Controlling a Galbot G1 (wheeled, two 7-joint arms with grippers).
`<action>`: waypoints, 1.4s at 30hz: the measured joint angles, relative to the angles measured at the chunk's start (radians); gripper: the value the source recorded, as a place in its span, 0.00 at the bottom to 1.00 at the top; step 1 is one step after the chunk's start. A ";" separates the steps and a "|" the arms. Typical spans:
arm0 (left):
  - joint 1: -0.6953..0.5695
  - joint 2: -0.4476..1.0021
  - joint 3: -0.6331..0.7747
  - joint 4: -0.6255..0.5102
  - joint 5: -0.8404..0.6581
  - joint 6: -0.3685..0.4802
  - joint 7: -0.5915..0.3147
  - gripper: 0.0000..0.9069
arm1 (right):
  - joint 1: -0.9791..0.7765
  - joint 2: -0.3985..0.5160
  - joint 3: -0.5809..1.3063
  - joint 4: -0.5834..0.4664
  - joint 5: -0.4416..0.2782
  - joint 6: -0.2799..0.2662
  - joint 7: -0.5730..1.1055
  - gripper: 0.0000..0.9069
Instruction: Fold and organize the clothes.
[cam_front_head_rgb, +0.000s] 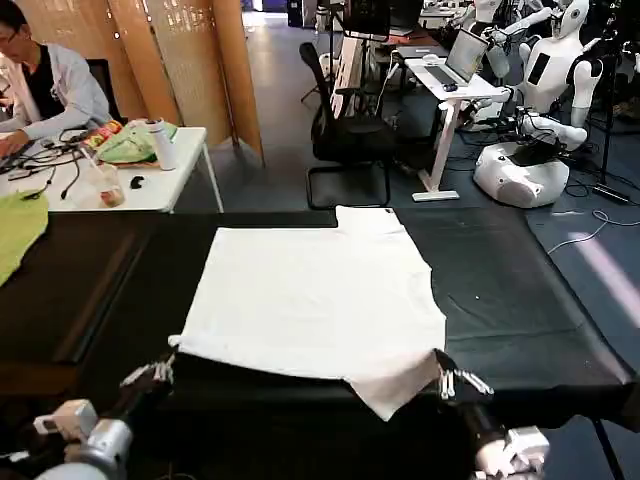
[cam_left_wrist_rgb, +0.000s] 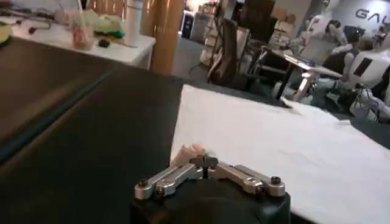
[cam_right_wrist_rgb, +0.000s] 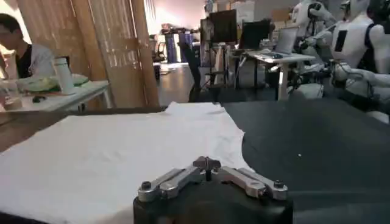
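**A:** Jaws first. Open or shut?

**B:** Shut, both pairs. Left gripper (cam_front_head_rgb: 158, 372): pinched on the near left corner of the shirt (cam_front_head_rgb: 315, 300), with a little pucker of cloth at the tips. Right gripper (cam_front_head_rgb: 458, 380): closed at the near right corner, most likely holding cloth too.

**A:** And the shirt? Where?

**B:** Spread flat and white on the black surface (cam_front_head_rgb: 520, 290), about in the middle. Near edge a bit raised between the two grippers, with a dark shadow under it. One loose bit drooping below that edge, close to the right gripper. No print to be seen, so probably face down.

**A:** Which step, then?

**B:** Looks like the start of the first fold. Corners caught, no fold made yet.

**A:** So what next?

**B:** Probably lift both corners together, to the same height. Then carry them away from the robot, over the flat part, toward the far edge. Need to go slow and level, or end up with a crooked fold. Need to mind the drooping bit as well, or get a lump. Then set down, let go, and smooth.

**A:** Lots left to do?

**B:** Yes, nearly all of it.
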 joint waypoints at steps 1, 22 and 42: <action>-0.014 0.001 0.004 0.013 0.013 -0.005 0.005 0.00 | 0.030 -0.003 -0.009 -0.022 0.004 -0.002 -0.001 0.00; -0.296 0.058 0.143 0.298 0.208 -0.021 0.016 0.00 | 0.471 -0.020 -0.211 -0.383 0.016 -0.076 0.043 0.00; -0.485 0.109 0.275 0.434 0.243 -0.015 0.022 0.00 | 0.588 0.003 -0.228 -0.482 0.012 -0.149 0.053 0.00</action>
